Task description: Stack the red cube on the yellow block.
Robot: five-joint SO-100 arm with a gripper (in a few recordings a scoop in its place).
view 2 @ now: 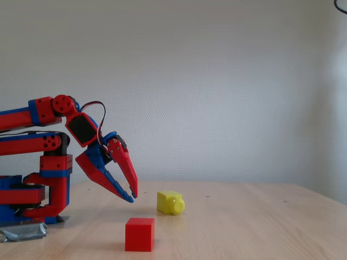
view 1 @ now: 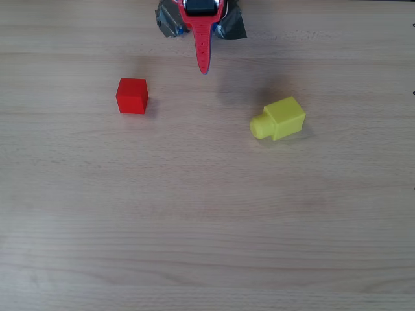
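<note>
Glossy red cube (view 1: 132, 95) and stubbed yellow block (view 1: 280, 119) well apart on pale wood-grain tabletop (view 1: 207, 220); tapered claw (view 2: 131, 196) empty, nearly closed, raised.

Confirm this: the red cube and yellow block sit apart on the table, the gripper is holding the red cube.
Not quite. The gripper holds nothing; the fixed view shows it above the table, clear of the red cube. The yellow block does sit apart.

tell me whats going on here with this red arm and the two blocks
Nothing is being handled yet. The arm's pincer hangs above the table, its fingertips nearly together, holding nothing. The red cube and the yellow block sit apart on the wood, the block lying on its side with its round stub pointing sideways.
</note>
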